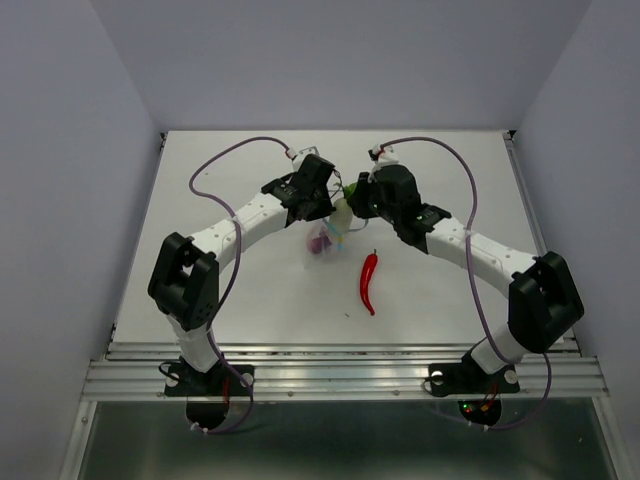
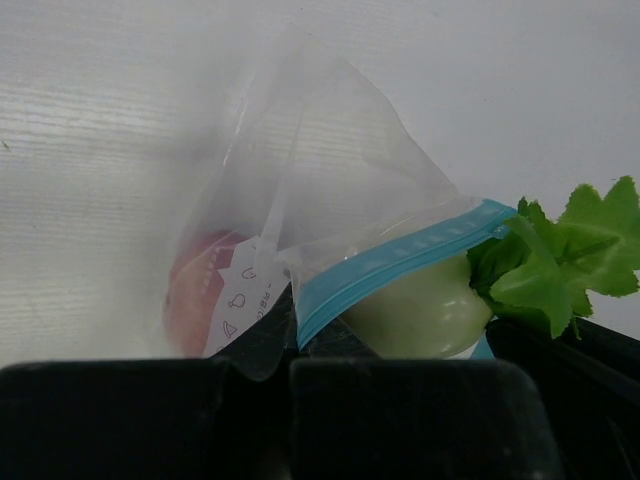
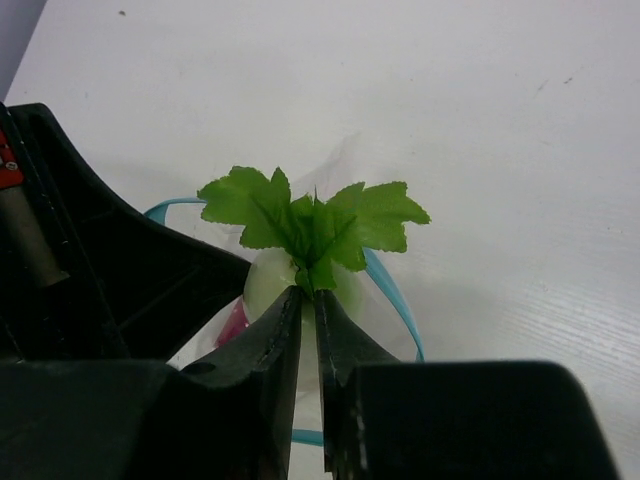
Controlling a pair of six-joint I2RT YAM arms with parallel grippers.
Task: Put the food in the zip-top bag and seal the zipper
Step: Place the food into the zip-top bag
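My left gripper (image 2: 285, 365) (image 1: 325, 207) is shut on the edge of the clear zip-top bag (image 2: 300, 180) (image 1: 323, 245) and holds it up off the table. The purple-red onion (image 2: 195, 290) lies inside the bag. My right gripper (image 3: 308, 300) (image 1: 357, 200) is shut on the white radish (image 3: 268, 285) at the base of its green leaves (image 3: 315, 215). The radish (image 2: 425, 315) sits in the bag's mouth, with the blue zipper (image 2: 400, 262) (image 3: 395, 290) looped around it and the leaves outside. The red chili (image 1: 369, 281) lies on the table in front of the bag.
The white table (image 1: 230, 290) is walled by pale panels on the left, right and back. Both arms reach in from the near edge and meet at the table's middle. A metal rail (image 1: 340, 375) runs along the front edge.
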